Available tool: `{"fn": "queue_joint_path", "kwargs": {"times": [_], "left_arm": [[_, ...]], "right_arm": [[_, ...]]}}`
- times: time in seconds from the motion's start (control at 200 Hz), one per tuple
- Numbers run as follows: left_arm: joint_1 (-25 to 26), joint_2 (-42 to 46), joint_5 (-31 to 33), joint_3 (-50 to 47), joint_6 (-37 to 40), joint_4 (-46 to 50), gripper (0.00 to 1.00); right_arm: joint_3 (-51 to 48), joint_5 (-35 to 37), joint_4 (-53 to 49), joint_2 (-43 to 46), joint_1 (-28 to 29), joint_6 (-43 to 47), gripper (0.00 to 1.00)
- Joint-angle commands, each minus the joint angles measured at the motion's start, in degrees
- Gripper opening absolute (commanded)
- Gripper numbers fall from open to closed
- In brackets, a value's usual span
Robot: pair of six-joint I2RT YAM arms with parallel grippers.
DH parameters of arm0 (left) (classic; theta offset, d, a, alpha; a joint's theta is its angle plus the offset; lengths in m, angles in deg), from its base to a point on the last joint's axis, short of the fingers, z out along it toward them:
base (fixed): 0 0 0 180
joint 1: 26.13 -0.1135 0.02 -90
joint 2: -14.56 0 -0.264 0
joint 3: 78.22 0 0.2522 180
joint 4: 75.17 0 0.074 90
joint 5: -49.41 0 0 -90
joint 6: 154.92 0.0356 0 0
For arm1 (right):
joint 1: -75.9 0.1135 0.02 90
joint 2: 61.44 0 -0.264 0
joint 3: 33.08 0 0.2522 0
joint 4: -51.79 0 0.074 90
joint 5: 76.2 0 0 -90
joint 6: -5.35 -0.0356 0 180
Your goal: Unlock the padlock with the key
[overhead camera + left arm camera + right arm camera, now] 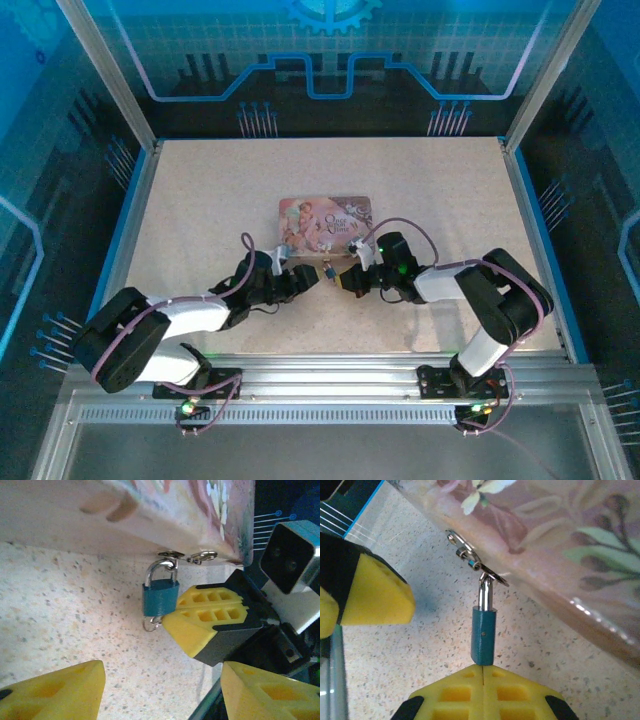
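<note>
Here, padlock [160, 597] sits at tin [125, 510]'s edge — right gripper [484, 670] closed against its base.

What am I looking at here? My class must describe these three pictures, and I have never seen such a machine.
Two robot arms, left and right, are bolted at the near edge of a table. One picture looks down from above and behind them; the other two come from a camera on each wrist. On the table lies a pink illustrated tin with a small blue padlock hooked through its clasp. The yellow left fingers stand open, holding nothing. The right fingers are shut at the padlock's underside, where a small metal ring peeks out; whatever they pinch is hidden.
</note>
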Motion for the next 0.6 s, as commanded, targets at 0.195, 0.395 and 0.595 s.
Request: {"fn": "queue_joint_path", "kwargs": {"times": [0.195, 0.395, 0.595], "left_arm": [[2.95, -5.22, 5.57, -0.1, -4.99, -10.99, 0.61], [3.84, -10.6, 6.93, 0.09, -7.37, -16.69, 0.6], [4.79, -13.49, 9.62, 0.47, -8.95, -19.61, 0.59]], "right_arm": [[1.72, -2.58, -3.58, 0.58, 1.61, -7.49, 0.0], [1.36, -3.15, -1.76, 0.92, 1.66, -10.16, 0.0], [1.49, -3.29, -1.42, 0.63, 2.05, -10.86, 0.0]]}}
